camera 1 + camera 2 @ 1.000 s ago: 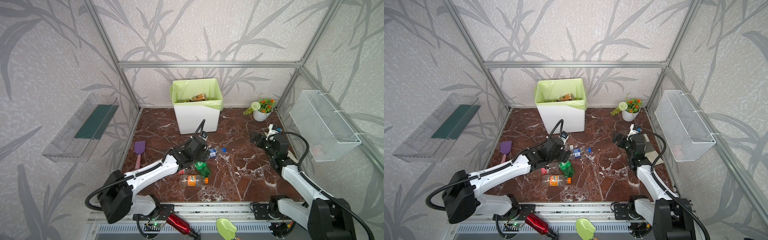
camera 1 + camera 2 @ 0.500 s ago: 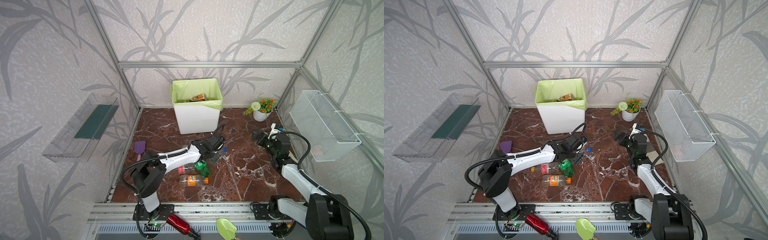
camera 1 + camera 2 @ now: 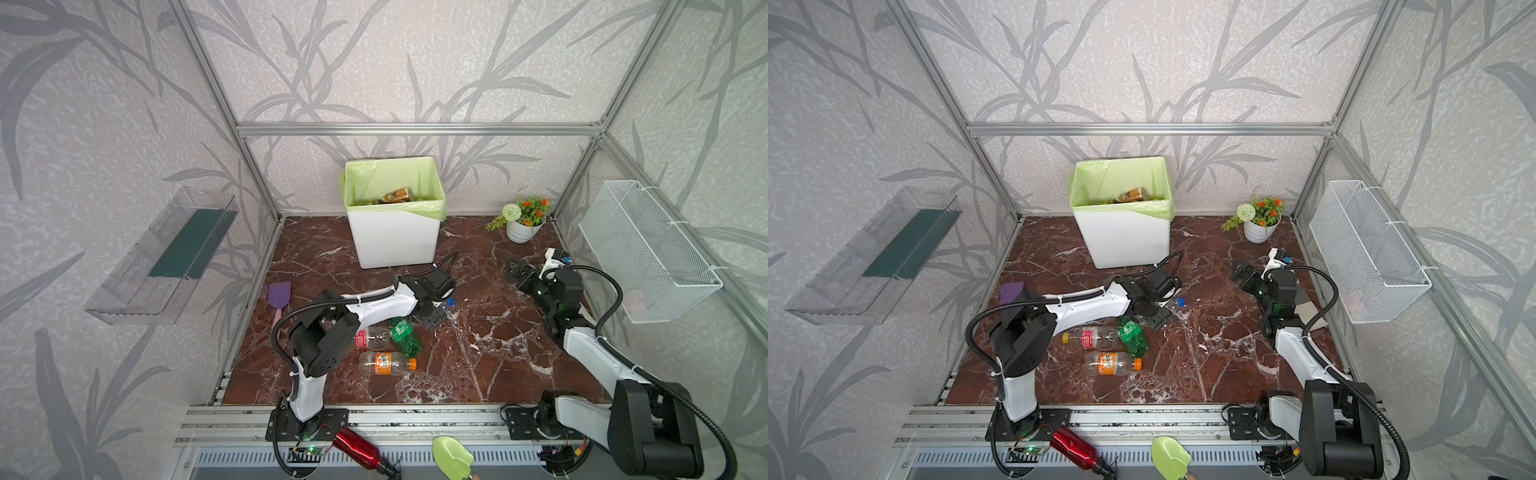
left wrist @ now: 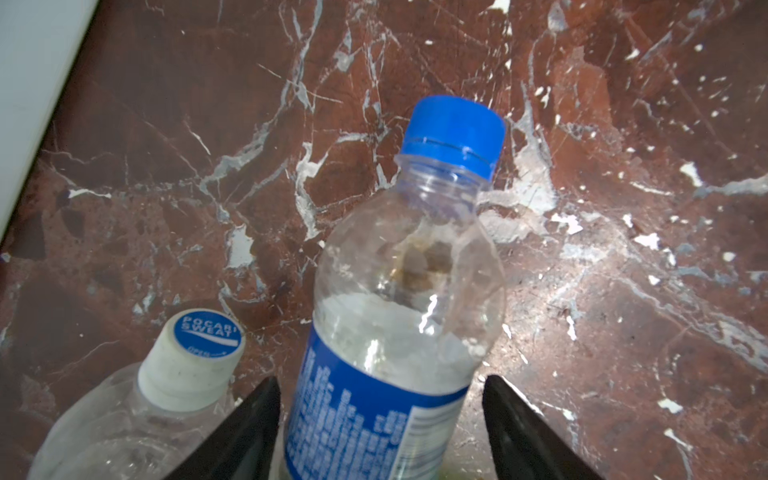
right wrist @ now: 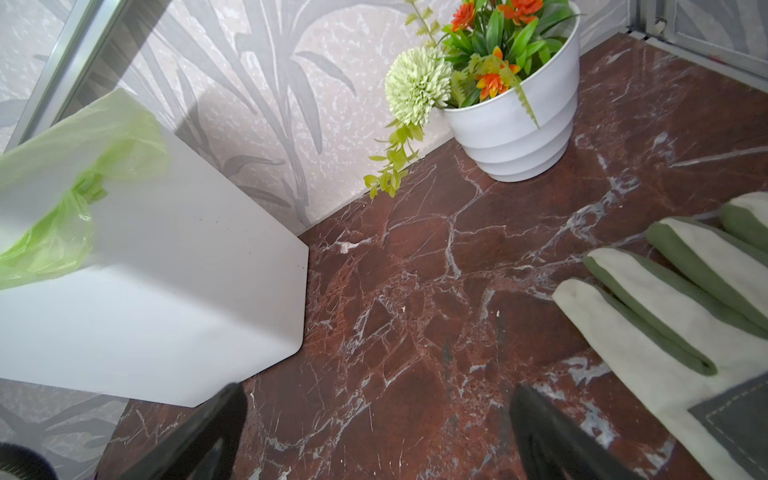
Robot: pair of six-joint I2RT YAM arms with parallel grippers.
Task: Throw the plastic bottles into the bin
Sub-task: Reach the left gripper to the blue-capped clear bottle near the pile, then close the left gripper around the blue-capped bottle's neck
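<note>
A clear plastic bottle [image 4: 399, 311] with a blue cap and blue label lies on the marble floor between the fingers of my left gripper [image 4: 380, 386]. The gripper is open, with a narrow gap on each side of the bottle. Beside it lies a clear bottle with a white cap [image 4: 166, 395]. In both top views the left gripper [image 3: 430, 318] [image 3: 1154, 316] is low, in front of the bin [image 3: 395, 245] [image 3: 1125, 245]. A green bottle [image 3: 405, 336], a red-labelled bottle [image 3: 374, 337] and an orange-labelled bottle [image 3: 386, 363] lie nearby. My right gripper [image 5: 378, 399] [image 3: 517, 272] is open and empty.
A white flower pot [image 3: 521, 230] stands at the back right. A glove [image 5: 665, 332] lies by the right arm. A purple spatula [image 3: 279, 295] lies at the left. A wire basket [image 3: 648, 253] and a clear tray [image 3: 166, 257] hang on the side walls. A brown bottle [image 3: 397, 194] lies in the bin.
My left arm has reached rightward, past the cluster of bottles, to the blue-capped bottle, and its jaws have narrowed around it. The right arm has hardly moved.
</note>
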